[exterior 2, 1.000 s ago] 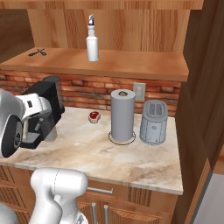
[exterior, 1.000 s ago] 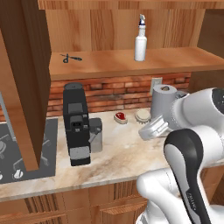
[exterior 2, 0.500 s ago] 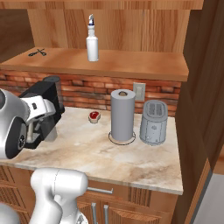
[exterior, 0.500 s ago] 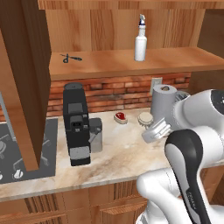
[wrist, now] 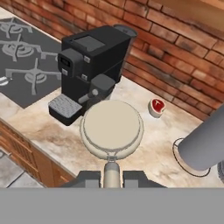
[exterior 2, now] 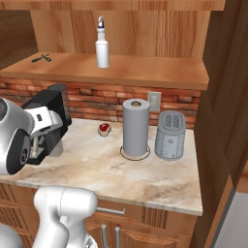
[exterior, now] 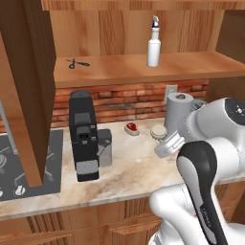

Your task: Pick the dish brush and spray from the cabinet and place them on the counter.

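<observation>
Hand view | dish brush (wrist: 112,127) is clamped by its handle in the pincer (wrist: 112,178), over the bench (wrist: 153,153) | spray (exterior: 153,43) is stood on the cabinet (exterior: 124,69) shelf.

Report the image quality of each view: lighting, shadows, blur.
Left base view: even flat light, sharp; soft shadow under the cabinet shelf. Right base view: the same, thin dark edge of the holder's base ringing the paper towel roll. Hand view: sharp, dish brush head looms large up close.
</observation>
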Motion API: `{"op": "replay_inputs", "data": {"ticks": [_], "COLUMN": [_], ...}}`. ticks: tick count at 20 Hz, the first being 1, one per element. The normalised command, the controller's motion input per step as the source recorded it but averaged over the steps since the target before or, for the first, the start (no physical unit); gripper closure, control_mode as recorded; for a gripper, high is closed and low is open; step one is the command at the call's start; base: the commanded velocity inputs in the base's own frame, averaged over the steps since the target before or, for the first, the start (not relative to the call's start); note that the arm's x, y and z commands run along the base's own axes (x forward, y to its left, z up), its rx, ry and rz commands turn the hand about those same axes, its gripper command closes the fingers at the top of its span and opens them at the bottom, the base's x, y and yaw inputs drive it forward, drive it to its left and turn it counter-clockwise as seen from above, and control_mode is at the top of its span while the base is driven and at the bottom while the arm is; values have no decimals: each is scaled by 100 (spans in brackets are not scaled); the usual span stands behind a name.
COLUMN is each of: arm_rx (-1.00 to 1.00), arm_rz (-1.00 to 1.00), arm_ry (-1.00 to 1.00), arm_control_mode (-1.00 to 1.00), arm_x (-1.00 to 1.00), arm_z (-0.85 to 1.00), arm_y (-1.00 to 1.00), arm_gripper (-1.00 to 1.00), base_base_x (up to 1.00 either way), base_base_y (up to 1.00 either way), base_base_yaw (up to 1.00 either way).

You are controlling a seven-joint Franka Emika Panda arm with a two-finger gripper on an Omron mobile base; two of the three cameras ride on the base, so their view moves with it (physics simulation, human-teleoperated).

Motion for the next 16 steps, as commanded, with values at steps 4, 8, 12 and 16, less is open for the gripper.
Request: {"op": "replay_inputs", "data": {"ticks": [4, 8, 12, 16], "arm_rx": [0, 0, 2, 4], "arm_rz": [0, 0, 0, 0], "arm_ry": [-11, -13, -11, -11], "arm_control_mode": [-100, -100, -100, -100], "arm_x": [1, 0, 0, 0], "arm_z": [-32, -46, -51, -54], "arm_y": [0, -2, -2, -4], "arm_gripper": [100, 100, 100, 100], "base_base_x": [0, 0, 0, 0], "base_base_y": [0, 0, 0, 0], "base_base_yaw": [0, 0, 0, 0]}}
